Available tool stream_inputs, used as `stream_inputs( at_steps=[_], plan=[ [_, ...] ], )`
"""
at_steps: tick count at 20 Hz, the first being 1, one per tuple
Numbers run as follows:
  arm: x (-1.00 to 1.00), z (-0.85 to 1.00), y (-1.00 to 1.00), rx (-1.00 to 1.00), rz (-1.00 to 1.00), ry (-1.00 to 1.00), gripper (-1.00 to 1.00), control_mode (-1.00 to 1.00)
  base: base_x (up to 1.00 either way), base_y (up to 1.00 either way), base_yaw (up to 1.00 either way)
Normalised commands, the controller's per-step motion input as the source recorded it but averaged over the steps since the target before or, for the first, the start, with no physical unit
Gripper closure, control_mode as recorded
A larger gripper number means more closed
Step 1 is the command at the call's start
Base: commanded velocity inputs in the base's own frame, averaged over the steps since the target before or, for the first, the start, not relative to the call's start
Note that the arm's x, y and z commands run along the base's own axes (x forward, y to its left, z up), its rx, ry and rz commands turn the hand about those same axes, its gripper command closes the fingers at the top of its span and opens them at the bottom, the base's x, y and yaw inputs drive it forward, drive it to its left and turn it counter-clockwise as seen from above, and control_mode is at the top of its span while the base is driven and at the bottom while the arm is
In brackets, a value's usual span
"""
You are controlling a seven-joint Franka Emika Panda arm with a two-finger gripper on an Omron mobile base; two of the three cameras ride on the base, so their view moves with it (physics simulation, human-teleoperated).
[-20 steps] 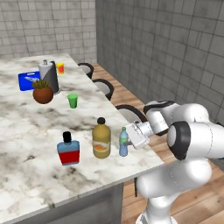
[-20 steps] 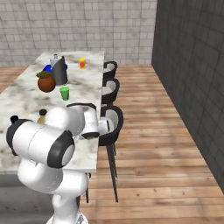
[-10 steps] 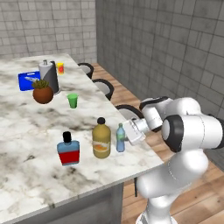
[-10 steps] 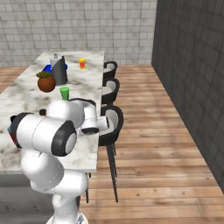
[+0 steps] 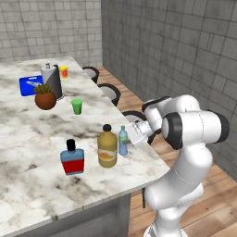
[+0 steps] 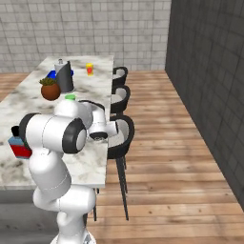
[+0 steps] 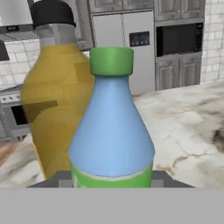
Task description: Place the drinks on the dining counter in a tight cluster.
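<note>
Left base view: gripper (image 5: 131, 140) clamps the light-blue bottle (image 5: 123, 141) upright, just beside the amber bottle (image 5: 107, 147).

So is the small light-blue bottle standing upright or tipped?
Upright: the small light-blue bottle is held just above the dining counter, green cap on top, close beside the amber bottle.
</note>
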Motion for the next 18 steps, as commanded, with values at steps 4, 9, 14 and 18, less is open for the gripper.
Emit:
stream_inputs(
  at_steps=[4,9,14,18],
  plan=[
    [0.04,-0.2,0.14,0.0,0.0,0.0,1.0,-1.0,0.0,0.0,0.0],
    [0.0,-0.41,0.21,0.0,0.0,0.0,1.0,-1.0,0.0,0.0,0.0],
    [0.0,-0.27,0.11,0.0,0.0,0.0,1.0,-1.0,0.0,0.0,0.0],
    [0.04,-0.06,-0.02,0.0,0.0,-0.03,1.0,-1.0,0.0,0.0,0.0]
  ],
)
